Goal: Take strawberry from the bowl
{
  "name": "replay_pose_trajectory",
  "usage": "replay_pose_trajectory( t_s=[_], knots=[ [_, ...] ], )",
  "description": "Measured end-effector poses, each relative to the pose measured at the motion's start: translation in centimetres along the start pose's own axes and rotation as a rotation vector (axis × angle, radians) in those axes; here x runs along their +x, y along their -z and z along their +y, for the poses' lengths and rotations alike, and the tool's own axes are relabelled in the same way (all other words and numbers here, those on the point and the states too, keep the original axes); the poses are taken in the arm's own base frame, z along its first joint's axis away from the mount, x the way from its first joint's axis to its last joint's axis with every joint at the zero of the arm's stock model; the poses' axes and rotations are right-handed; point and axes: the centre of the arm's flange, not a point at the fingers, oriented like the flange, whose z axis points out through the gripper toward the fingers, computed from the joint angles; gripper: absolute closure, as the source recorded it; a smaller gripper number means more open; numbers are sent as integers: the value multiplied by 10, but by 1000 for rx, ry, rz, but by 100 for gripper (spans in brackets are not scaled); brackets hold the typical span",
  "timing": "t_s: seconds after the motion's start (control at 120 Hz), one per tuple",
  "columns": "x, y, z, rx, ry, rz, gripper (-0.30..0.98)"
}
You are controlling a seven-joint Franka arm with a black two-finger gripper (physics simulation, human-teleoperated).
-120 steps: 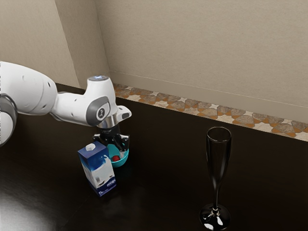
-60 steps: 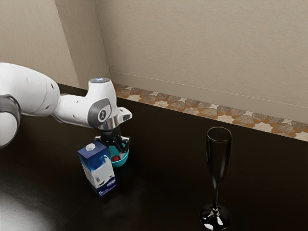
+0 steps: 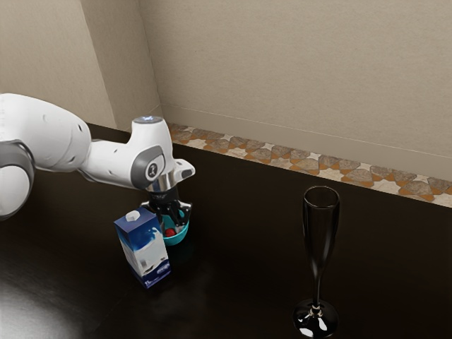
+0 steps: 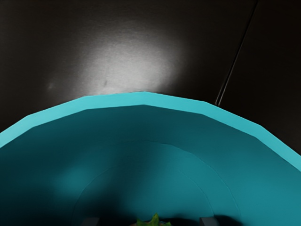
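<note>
- The arm [image 3: 49,134] is extended from the exterior view's left, raised over the counter [image 3: 233,219] and bent at the wrist, with the hand [image 3: 173,223] pointed downward.
- The jaws are held wide and low at the bowl [image 3: 178,239], with nothing gripped between them.
- The strawberry [image 3: 169,232] is seated inside the bowl; in the wrist view its green leaves [image 4: 154,221] are framed between the jaws, with a gap left on each side.
- The bowl's rim [image 4: 145,98] is curved around the space beneath the hand, and an open stretch of bowl floor is seen between it and the strawberry.
- On the near side, toward the exterior view's left, the bowl is partly hidden by the upright carton [image 3: 143,247]; whether the two are touching cannot be told.
- A broad stretch of counter is left between the bowl and the tall dark glass [image 3: 320,240], which is stood upright, nearer and well apart toward the exterior view's right.
- Beyond the counter's far edge, a strip of patterned floor [image 3: 296,161] and the wall [image 3: 296,63] are seen, with the hand placed well inside that edge.
</note>
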Motion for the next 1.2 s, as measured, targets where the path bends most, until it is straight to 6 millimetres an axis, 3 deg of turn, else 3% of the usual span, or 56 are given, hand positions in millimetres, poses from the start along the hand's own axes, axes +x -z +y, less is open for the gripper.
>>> replay_pose_trajectory(
  t_s=[0.35, 0.542, 0.633, 0.733, 0.883, 1.042, 1.2],
  knots=[
    [1, 10, 0, -2, 5, 21, 58],
    [-3, 57, 4, -25, 2, 79, 61],
    [-11, 83, 17, -38, -20, 103, 61],
    [-30, 100, 50, -45, -78, 110, 61],
    [-60, 93, 126, -26, -208, 94, 61],
    [-71, 60, 186, 15, -299, 67, 62],
    [-82, 23, 215, 46, -341, 30, 62]
  ],
)
